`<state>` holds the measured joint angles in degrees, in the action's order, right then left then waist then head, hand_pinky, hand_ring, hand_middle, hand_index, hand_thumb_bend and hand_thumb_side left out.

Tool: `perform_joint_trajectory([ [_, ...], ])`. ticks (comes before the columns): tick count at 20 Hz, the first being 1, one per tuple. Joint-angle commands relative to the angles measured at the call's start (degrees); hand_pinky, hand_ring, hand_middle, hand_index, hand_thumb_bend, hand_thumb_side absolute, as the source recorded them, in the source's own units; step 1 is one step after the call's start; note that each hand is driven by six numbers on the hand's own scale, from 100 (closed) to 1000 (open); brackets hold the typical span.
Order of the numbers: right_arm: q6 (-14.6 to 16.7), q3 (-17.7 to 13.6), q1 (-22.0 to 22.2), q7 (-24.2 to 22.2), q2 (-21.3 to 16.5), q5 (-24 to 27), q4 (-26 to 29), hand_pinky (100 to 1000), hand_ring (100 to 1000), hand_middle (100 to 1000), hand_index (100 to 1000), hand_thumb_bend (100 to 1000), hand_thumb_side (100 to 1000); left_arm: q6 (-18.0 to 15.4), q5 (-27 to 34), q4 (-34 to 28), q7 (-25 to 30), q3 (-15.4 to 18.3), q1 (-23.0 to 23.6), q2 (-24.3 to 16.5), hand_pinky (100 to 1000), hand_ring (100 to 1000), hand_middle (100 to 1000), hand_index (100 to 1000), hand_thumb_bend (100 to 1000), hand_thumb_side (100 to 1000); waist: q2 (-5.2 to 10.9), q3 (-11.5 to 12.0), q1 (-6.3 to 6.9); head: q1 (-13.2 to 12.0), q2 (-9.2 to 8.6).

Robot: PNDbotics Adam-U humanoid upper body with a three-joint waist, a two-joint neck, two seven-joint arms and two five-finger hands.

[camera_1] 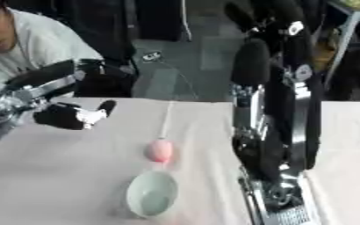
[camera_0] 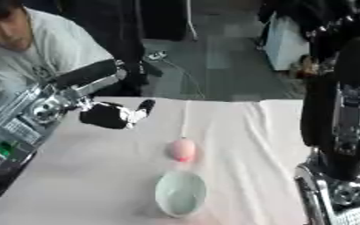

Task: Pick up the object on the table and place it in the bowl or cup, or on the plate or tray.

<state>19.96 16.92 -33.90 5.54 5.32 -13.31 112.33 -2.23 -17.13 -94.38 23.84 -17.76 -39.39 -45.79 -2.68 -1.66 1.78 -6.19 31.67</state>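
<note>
A small pink egg-shaped object (camera_0: 181,149) lies on the white tablecloth (camera_0: 91,176) near the middle. Just in front of it, almost touching, stands a pale green bowl (camera_0: 180,193) with nothing visible inside. My left hand (camera_0: 110,115) hovers over the table's far left part, well to the left of and beyond the pink object. Its fingers are relaxed, the thumb sticks up, and it holds nothing. My right arm (camera_1: 271,132) is raised at the right, beside the bowl. Its hand shows in both views.
The table's far edge (camera_0: 214,100) runs just behind my left hand, with grey floor beyond. A crease in the cloth (camera_0: 186,116) runs from the far edge toward the pink object. My left forearm (camera_0: 29,118) crosses the table's left side.
</note>
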Motion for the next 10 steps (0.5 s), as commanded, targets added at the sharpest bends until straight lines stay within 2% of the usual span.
perform_joint_trajectory([
  [1,-0.1,0.0,-0.3,-0.4,0.4,0.3,0.7,874,938,933,883,100,589,-1.0,-1.1,3.1,3.2,-1.0,-2.8,-1.3,861,758,869,948,694,456,0.89,-0.2,0.34,-0.5,0.10],
  [4,-0.2,0.1,-0.3,-0.6,0.6,0.5,0.9,874,937,932,882,100,590,-2.1,-2.6,7.0,5.5,-2.0,-4.8,-1.3,863,763,870,951,713,480,0.86,-0.5,0.43,-0.7,0.11],
  [5,-0.2,0.2,-0.2,-0.7,0.6,0.5,0.9,873,936,930,882,100,591,-2.5,-3.1,8.2,6.1,-2.3,-5.3,-1.2,870,772,875,973,730,558,0.83,-0.6,0.46,-0.8,0.11],
  [6,-0.3,0.2,-0.2,-0.8,0.7,0.6,0.9,873,936,931,882,100,590,-2.9,-3.5,9.5,6.8,-2.6,-5.9,-1.1,868,770,873,970,729,538,0.81,-0.7,0.49,-0.9,0.12],
  [7,-0.3,0.3,-0.2,-0.8,0.7,0.6,0.9,871,935,929,881,100,593,-3.3,-3.8,10.6,7.4,-2.8,-6.4,-1.0,877,790,887,988,742,660,0.79,-0.8,0.52,-0.9,0.11],
  [8,-0.3,0.3,-0.2,-0.8,0.8,0.7,1.0,871,935,929,881,100,592,-3.6,-4.0,11.8,8.1,-3.1,-7.0,-0.9,877,790,888,990,744,672,0.76,-0.9,0.54,-1.0,0.10],
  [9,-0.3,0.3,-0.2,-0.9,0.8,0.7,1.0,870,935,928,881,100,592,-3.9,-4.3,12.9,8.6,-3.4,-7.4,-0.7,882,802,899,999,762,779,0.73,-1.0,0.55,-1.0,0.09],
  [10,-0.3,0.4,-0.2,-0.9,0.9,0.8,1.0,870,934,928,880,100,592,-4.2,-4.6,14.0,9.1,-3.7,-7.9,-0.6,886,808,905,1000,766,821,0.69,-1.1,0.58,-1.1,0.10],
])
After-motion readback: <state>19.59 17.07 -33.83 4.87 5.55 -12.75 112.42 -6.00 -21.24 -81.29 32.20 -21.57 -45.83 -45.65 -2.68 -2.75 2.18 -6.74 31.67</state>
